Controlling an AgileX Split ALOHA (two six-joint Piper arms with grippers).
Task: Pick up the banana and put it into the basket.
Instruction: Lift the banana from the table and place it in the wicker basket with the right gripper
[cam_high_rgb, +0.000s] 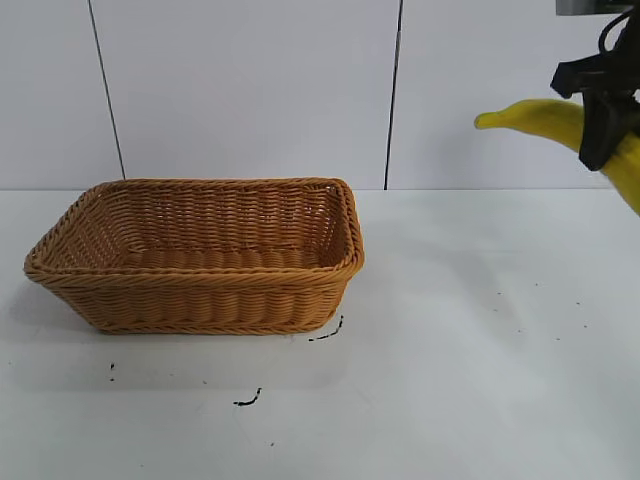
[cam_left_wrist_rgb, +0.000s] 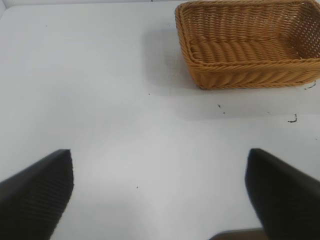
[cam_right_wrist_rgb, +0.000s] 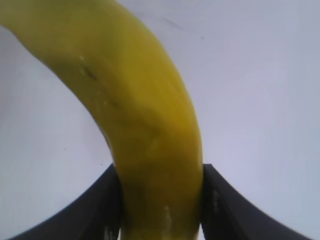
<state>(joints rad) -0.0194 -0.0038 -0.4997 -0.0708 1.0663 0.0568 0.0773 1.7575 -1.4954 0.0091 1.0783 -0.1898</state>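
Nearest, on the white tabletop (cam_high_rgb: 450, 350), the empty wicker basket (cam_high_rgb: 200, 255), waiting. Beyond, high at the right edge, the right gripper (cam_high_rgb: 606, 125), fingers clamped around the banana (cam_high_rgb: 540, 118) to clear the rim. Left gripper (cam_left_wrist_rgb: 160, 195) parked, fingers spread wide, holding nothing.

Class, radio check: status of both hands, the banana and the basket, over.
Right hand shut on banana, high at the exterior view's right edge. Left hand open, idle over bare table. Basket empty, nothing between it and the banana.
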